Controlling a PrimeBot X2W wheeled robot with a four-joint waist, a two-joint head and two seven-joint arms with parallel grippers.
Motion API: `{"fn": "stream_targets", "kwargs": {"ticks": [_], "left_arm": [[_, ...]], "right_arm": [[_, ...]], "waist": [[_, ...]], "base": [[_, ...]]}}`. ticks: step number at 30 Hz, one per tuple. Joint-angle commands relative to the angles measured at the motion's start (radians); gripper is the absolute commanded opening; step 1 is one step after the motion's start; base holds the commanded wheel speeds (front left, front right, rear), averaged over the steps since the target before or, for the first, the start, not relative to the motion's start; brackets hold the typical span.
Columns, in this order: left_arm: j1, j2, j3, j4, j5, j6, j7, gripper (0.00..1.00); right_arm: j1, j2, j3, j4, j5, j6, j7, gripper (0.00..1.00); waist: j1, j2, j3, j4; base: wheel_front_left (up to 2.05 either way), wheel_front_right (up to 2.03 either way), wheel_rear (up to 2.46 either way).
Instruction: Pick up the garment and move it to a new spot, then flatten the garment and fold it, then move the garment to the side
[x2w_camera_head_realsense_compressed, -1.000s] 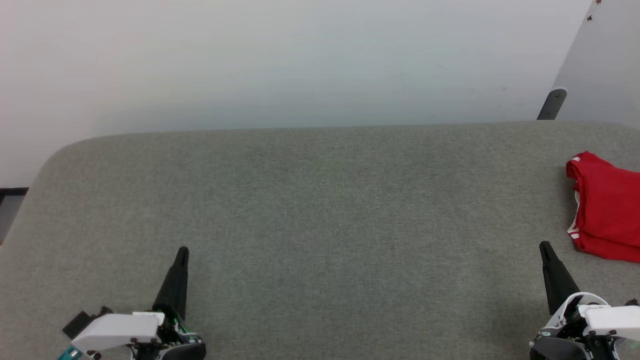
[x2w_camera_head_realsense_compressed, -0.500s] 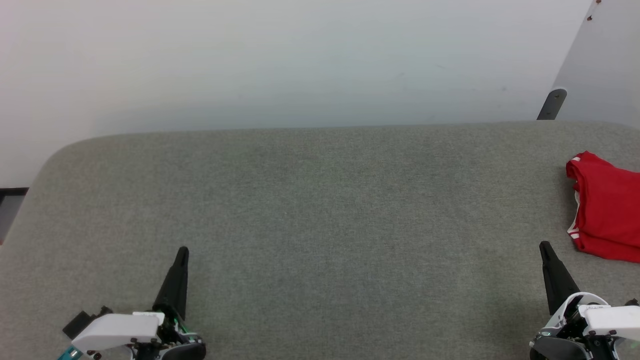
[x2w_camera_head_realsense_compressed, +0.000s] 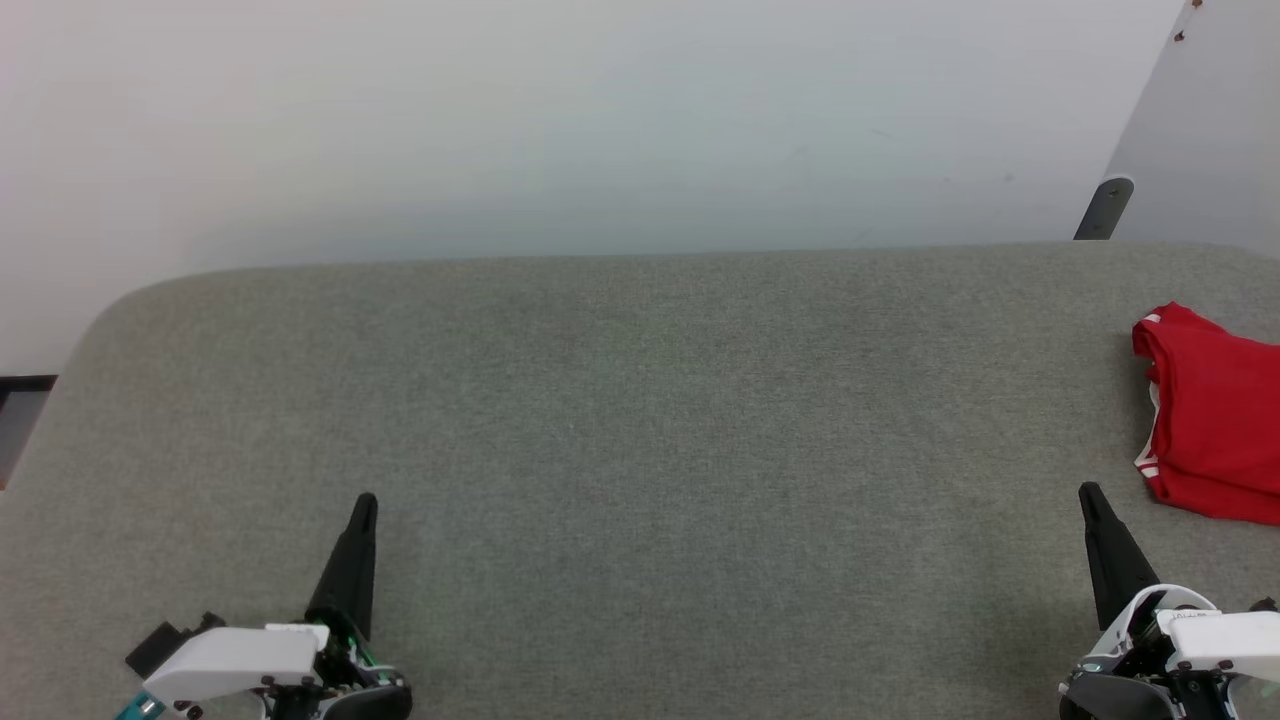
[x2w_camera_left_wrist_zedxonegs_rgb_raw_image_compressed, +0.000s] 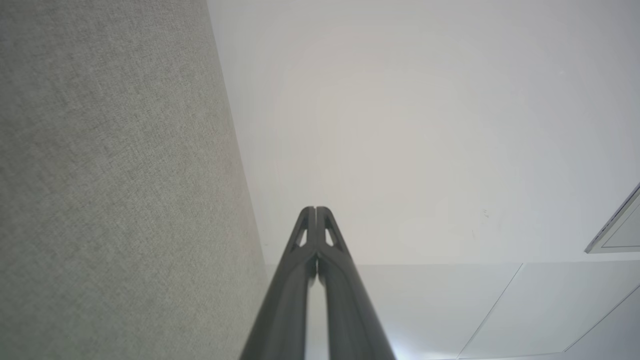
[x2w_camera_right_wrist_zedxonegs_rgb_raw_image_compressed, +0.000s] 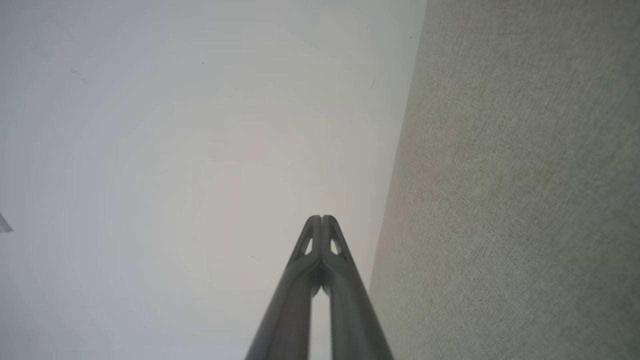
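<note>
The garment (x2w_camera_head_realsense_compressed: 1215, 420), red with a bit of white striped trim, lies folded at the far right of the grey table, cut off by the head view's right edge. No print shows on its upper face. My right gripper (x2w_camera_head_realsense_compressed: 1090, 495) sits just left of and nearer than its front corner, apart from it. My left gripper (x2w_camera_head_realsense_compressed: 366, 503) rests at the lower left, far from the shirt. In the wrist views the left gripper (x2w_camera_left_wrist_zedxonegs_rgb_raw_image_compressed: 315, 209) and the right gripper (x2w_camera_right_wrist_zedxonegs_rgb_raw_image_compressed: 322, 218) both have their tips pressed together, shut on nothing.
The grey fabric-covered table (x2w_camera_head_realsense_compressed: 640, 400) spans the head view, its rounded far-left corner and far edge against a pale wall. A dark bracket (x2w_camera_head_realsense_compressed: 1104, 207) stands behind the far-right edge. Each wrist view shows the table's cloth (x2w_camera_left_wrist_zedxonegs_rgb_raw_image_compressed: 115, 175) beside the wall.
</note>
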Motion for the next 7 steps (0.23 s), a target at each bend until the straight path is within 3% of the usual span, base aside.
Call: {"fn": "stream_targets", "kwargs": {"ticks": [1, 7], "left_arm": [[-0.009, -0.001, 0.0, 0.001, -0.003, -0.005, 0.002, 0.0], [-0.009, -0.001, 0.0, 0.001, -0.003, -0.005, 0.002, 0.0]], "right_arm": [[-0.003, 0.004, 0.004, 0.0, 0.004, 0.0, 0.002, 0.0], [-0.003, 0.004, 0.004, 0.0, 0.004, 0.0, 0.002, 0.0]], "waist": [[0.0, 0.0, 0.0, 0.0], [0.0, 0.0, 0.0, 0.0]], "base": [[0.0, 0.0, 0.0], [0.0, 0.0, 0.0]]}}
